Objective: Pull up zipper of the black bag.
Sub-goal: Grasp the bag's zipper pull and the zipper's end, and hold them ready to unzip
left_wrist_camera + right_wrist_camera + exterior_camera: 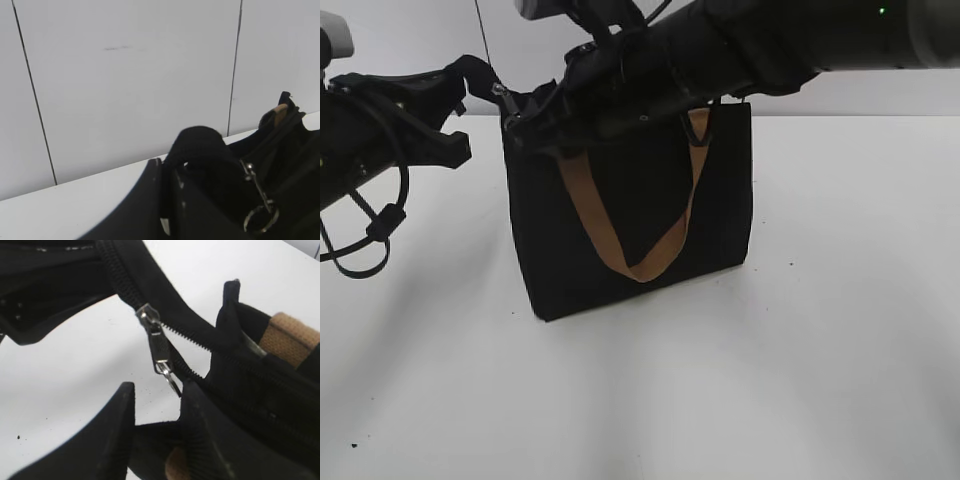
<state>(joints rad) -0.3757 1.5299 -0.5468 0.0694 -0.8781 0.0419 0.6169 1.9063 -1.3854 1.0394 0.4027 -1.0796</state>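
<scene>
The black bag stands upright on the white table, with a tan strap handle hanging down its front. My left gripper is shut on a black fabric tab at the bag's top left corner. My right arm reaches across the bag's top, with its gripper at the left end. In the right wrist view the zipper runs diagonally, and its metal slider and pull tab hang just above my open right gripper. The tab is near the right finger's tip and not gripped.
The zipper's metal slider and pull tab are near my left gripper. The white table spreads all round the bag, and a white panelled wall stands behind it. Cables loop below my left arm.
</scene>
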